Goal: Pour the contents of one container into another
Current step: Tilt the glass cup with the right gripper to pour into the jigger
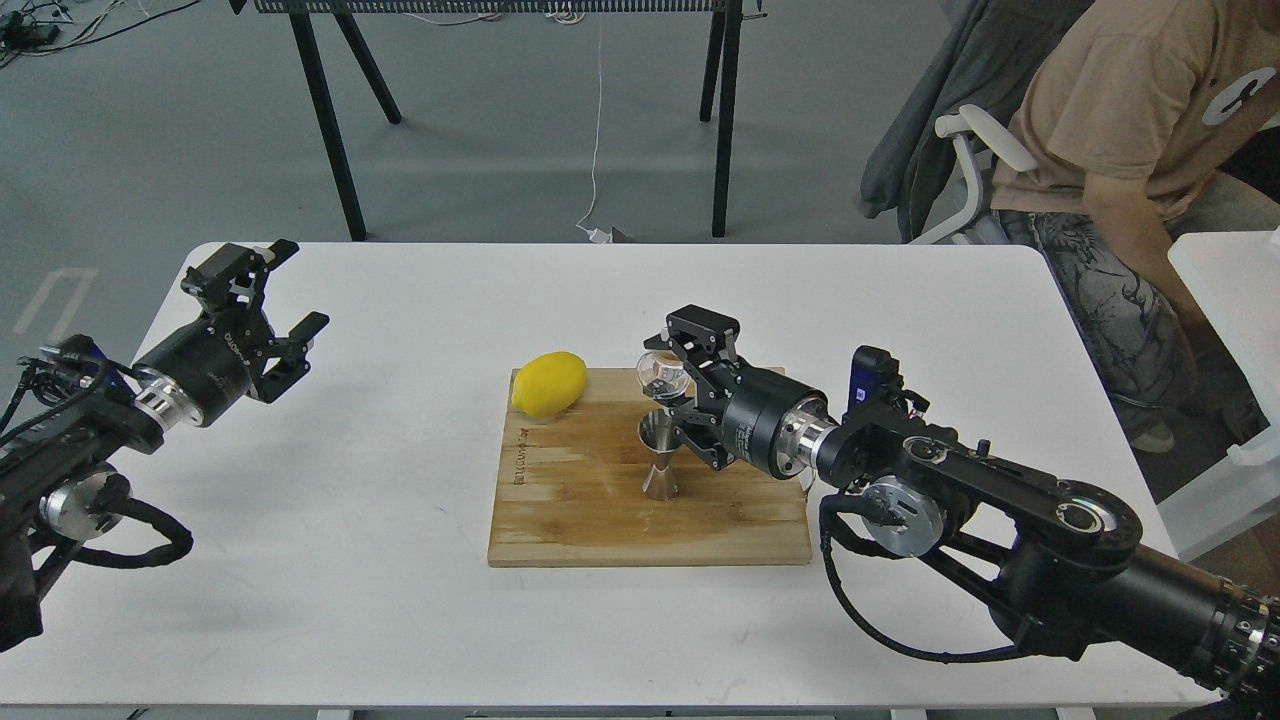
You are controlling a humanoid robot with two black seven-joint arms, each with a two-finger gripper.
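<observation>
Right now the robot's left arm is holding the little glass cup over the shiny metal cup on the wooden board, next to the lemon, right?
Not quite: it is the right arm. In the head view the right end effector holds the little glass cup tilted over the shiny metal cup on the wooden board, next to the lemon. The left end effector hangs open and empty.
</observation>
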